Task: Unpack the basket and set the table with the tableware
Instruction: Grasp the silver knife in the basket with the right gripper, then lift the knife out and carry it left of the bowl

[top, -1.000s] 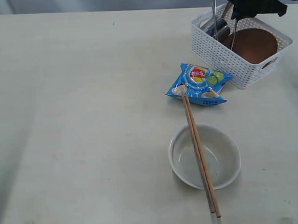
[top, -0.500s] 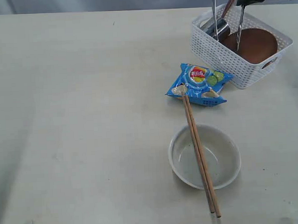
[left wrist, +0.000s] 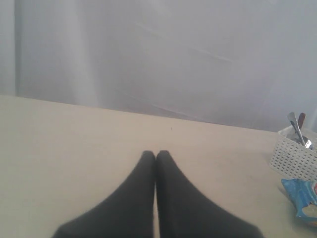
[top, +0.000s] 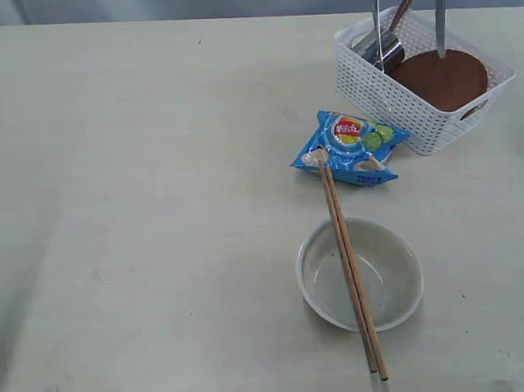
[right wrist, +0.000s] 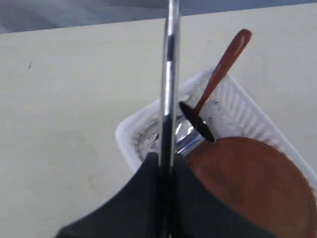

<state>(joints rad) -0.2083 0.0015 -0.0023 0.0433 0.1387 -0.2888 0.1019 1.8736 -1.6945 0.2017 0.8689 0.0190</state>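
Right end effector (right wrist: 166, 161): fingers clamped on a slim steel utensil (right wrist: 168, 74), can't tell knife or fork. In the exterior view that utensil (top: 441, 15) hangs upright above the basket with its lower tip over the plate; its top is cut by the frame edge and the end effector itself is out of that view. Left end effector (left wrist: 155, 153): fully closed, fingertips pressed together, above bare pale cream bench (top: 157, 210). White perforated plastic basket (top: 371, 89) sits at the far right of the bench. Inside it, a reddish-brown round plate (top: 441, 81) lies flat and a steel cup (top: 386, 51) sits tilted in the corner beside it. A dark red wooden spoon (top: 407, 4) and a second steel utensil (top: 377, 19) stick up from that corner. Blue snack bag (top: 352, 147) lies on the bench just beside the basket. White round bowl (top: 394, 281) stands upright on the bench, apart from the bag. A pair of wooden chopsticks (top: 349, 270) lies across its rim, one end touching the bag, the other in the air past the bowl.
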